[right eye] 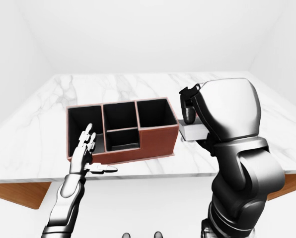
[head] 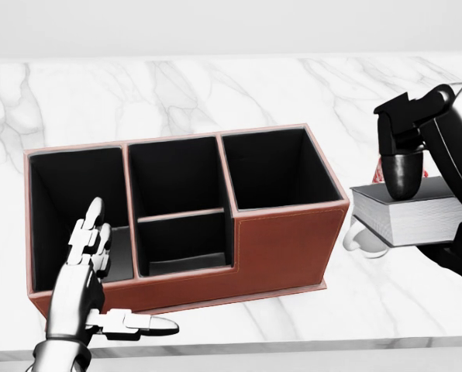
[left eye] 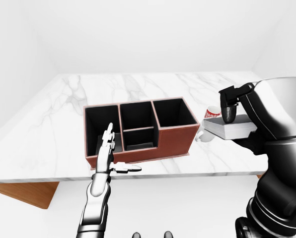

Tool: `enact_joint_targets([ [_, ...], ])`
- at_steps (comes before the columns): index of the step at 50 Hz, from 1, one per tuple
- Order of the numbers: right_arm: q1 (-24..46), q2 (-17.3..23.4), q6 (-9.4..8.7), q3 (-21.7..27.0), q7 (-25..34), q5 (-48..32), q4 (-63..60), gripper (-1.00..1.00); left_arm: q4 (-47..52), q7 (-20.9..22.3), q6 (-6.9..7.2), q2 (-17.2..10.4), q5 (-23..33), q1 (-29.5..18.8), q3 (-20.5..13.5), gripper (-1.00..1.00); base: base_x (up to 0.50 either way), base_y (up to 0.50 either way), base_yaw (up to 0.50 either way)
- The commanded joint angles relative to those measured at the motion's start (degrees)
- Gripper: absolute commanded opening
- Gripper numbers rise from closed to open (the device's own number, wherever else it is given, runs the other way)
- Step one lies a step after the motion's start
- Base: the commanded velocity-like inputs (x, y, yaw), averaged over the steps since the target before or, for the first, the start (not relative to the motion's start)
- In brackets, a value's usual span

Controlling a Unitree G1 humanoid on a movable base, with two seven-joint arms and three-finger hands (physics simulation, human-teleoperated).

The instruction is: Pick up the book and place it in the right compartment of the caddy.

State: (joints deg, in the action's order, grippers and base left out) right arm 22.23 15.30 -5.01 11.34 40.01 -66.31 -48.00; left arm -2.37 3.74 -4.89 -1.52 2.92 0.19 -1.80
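Where book (head: 408,214) hides mugs (head: 360,237)

Text on book (head: 408,211): none readable; cover and page edge are plain where they show under the right hand (head: 417,182).
Text on caddy (head: 285,244): none; its brown wall beside the left hand (head: 87,291) carries no label or brand.
Text on red mug (left eye: 212,112): only a white pattern, no letters to be made out; it is mostly hidden behind the right hand.
Text on white mug (head: 363,239): none visible on the small part that shows below the book.
Text on desk (head: 215,85): none; marble veining only.
Markings on hands: none readable.
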Motion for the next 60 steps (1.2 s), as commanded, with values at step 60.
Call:
enact_joint_targets([
  [60,26.92,-4.46,0.01,-9.74,-0.01,2.92,31.88,-1.00,3.01,0.07,0.54,0.27,0.91,1.46,0.69,1.00,0.00,0.00,0.00],
])
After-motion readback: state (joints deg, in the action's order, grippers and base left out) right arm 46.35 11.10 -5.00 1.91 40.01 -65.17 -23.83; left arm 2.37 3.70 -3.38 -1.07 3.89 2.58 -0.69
